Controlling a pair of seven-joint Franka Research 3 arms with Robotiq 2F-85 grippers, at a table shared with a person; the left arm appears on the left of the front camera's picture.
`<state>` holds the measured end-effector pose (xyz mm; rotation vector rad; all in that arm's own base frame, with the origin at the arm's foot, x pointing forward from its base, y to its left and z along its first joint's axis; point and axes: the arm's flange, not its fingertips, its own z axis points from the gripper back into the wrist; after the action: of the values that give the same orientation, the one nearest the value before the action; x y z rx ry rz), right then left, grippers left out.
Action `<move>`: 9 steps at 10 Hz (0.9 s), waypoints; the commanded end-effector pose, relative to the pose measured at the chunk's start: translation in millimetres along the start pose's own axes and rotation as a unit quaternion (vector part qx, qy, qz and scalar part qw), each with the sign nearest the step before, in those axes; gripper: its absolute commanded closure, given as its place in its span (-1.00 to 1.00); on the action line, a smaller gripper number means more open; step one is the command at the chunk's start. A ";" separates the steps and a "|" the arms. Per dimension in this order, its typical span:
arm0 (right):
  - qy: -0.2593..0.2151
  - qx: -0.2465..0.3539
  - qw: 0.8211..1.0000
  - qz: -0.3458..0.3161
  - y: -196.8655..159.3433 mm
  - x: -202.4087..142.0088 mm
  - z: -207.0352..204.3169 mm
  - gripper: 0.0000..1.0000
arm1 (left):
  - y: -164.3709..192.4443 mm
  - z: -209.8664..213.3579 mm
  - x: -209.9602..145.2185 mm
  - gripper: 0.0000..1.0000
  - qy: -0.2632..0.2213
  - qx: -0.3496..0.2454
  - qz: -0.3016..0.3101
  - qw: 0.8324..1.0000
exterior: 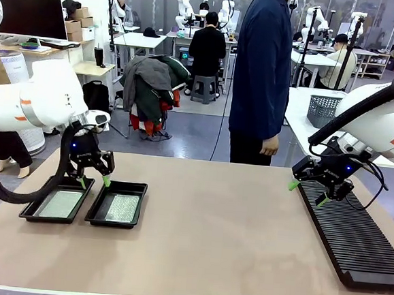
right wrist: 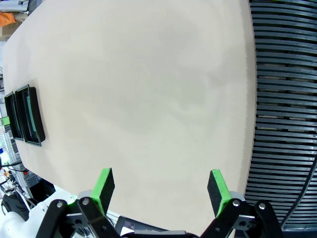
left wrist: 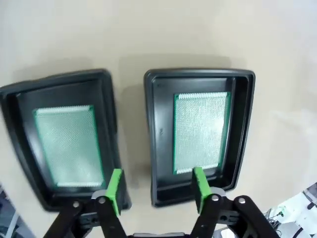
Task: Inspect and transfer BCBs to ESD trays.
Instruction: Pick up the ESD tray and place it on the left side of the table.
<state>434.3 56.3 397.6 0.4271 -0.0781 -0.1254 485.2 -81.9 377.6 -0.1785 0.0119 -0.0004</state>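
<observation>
Two ESD trays side by side on the worktop (exterior: 203, 237) near the robot's left edge, rims just apart: left tray (exterior: 32, 210) and right tray (exterior: 96, 213), each carrying one BCB flat on its floor. Placed close together, probably so one arm can serve both without a long reach.

Left hand (exterior: 93, 179) hovering just above the gap between the trays, fingers spread wide and gripping nothing. From the left wrist view, green fingertips (left wrist: 115, 182) straddling the strip of bare worktop between the two rims, one over the near corner of each tray. Likely just clear of a set-down, judging by the open fingers right over a filled tray.

Right hand (exterior: 309, 190) held above the near end of the long black slotted rack (exterior: 353, 242) on the robot's right, fingers also wide apart and empty. Slots in sight look bare, so possibly no boards left to fetch; hard to say for the far end.

Board in the left tray (left wrist: 67, 144): pale grey-green, finely speckled, thin bright green edge, centred with black floor showing all round. Board in the right tray (left wrist: 200, 131): same look, pushed toward one long wall, leaving a wider black strip on the other side and at the near end. Both lying flat, not tilted on a rim
</observation>
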 end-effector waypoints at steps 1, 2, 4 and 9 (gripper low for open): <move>0.001 -0.011 1.000 -0.007 1.5 0.1 0.6 -1.00 | -5.7 25.7 -19.8 -1.00 0.015 0.042 0.001 0.999; 0.001 -0.011 1.000 -0.007 1.5 0.1 0.6 -1.00 | -7.4 35.7 -26.8 -0.83 0.014 0.050 0.005 0.999; 0.001 -0.011 1.000 -0.007 1.5 0.1 0.6 -1.00 | -10.9 51.3 -38.4 -1.00 0.010 0.050 0.002 0.999; 0.001 -0.011 1.000 -0.007 1.5 0.1 0.6 -1.00 | -9.5 62.2 -37.9 -1.00 0.001 0.043 -0.004 0.999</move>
<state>434.4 56.3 397.6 0.4271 -0.0781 -0.1255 447.2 -80.8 439.4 -0.0920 0.0174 -0.0118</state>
